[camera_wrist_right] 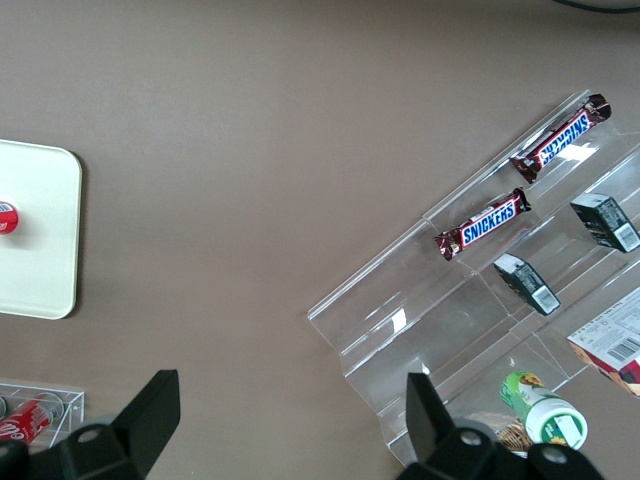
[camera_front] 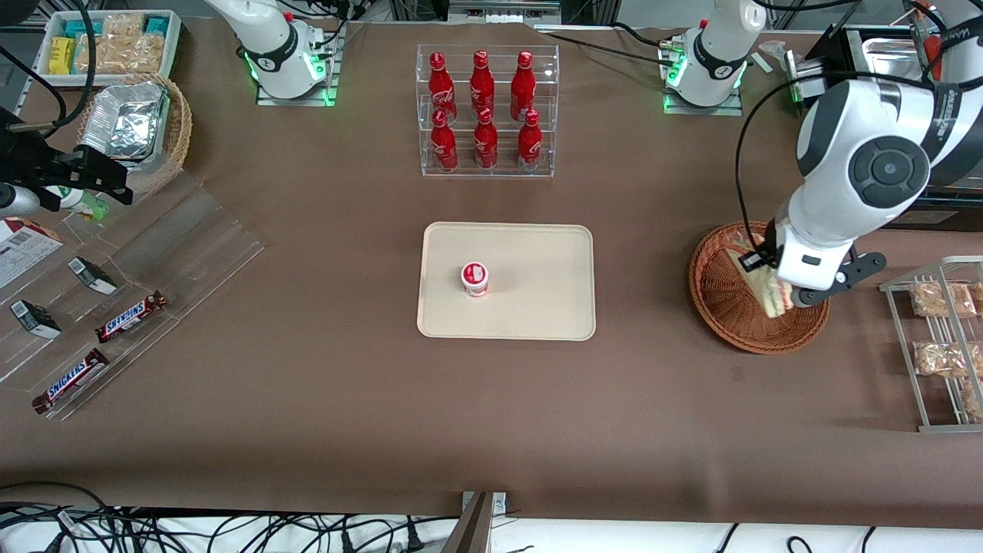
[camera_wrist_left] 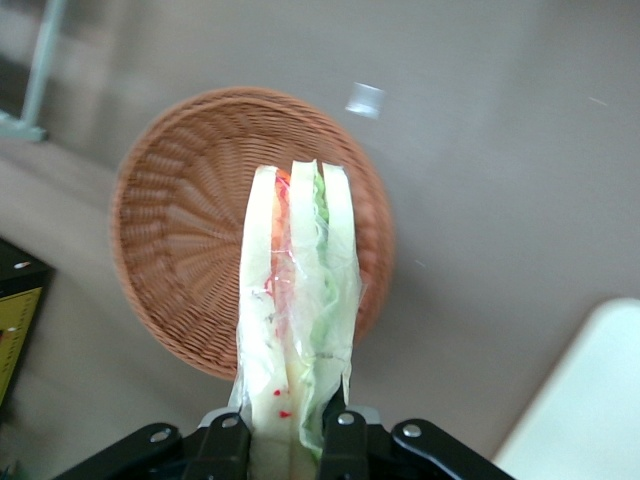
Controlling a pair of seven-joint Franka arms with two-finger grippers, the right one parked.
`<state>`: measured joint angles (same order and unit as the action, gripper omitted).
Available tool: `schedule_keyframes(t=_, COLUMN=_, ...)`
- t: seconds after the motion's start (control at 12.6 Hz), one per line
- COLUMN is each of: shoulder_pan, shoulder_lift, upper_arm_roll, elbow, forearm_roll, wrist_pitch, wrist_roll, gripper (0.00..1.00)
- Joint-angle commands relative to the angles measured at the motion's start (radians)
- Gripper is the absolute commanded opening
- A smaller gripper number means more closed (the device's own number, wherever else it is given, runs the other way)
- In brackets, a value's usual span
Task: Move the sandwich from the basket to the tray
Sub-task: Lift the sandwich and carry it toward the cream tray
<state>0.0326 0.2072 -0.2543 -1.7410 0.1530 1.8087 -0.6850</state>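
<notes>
Counter (camera_front: pixel 307 399): brown cloth surface. Tray (camera_front: pixel 537 307): cream, flat on the counter at mid-table, carrying one small red-and-white cup (camera_front: pixel 474 279). Basket (camera_front: pixel 729 307): reddish-brown wicker, toward the working arm's end, well apart from the tray; nothing else seen inside it. Sandwich (camera_wrist_left: pixel 298 300): wrapped wedge, raised above the basket, narrow end pointing away from the wrist. Pincer (camera_wrist_left: pixel 290 440): over the basket, fingers (camera_wrist_left: pixel 343 440) clamped on the sandwich's wide end.
</notes>
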Motion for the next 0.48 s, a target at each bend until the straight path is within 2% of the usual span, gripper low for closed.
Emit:
schedule_keyframes(t=0.0, shoulder_pan=0.001, shoulder_lift=0.012, upper_arm_roll=-0.093, elbow=0.032, forearm_roll=-0.041, wrist_pitch=-0.026, wrist_roll=0.1, gripper=0.22)
schedule_keyframes(t=0.4, shoulder_pan=-0.007, shoulder_lift=0.055, upper_arm_roll=-0.311, elbow=0.031, forearm_roll=-0.07, wrist_pitch=0.067, wrist_roll=0.067, gripper=0.22)
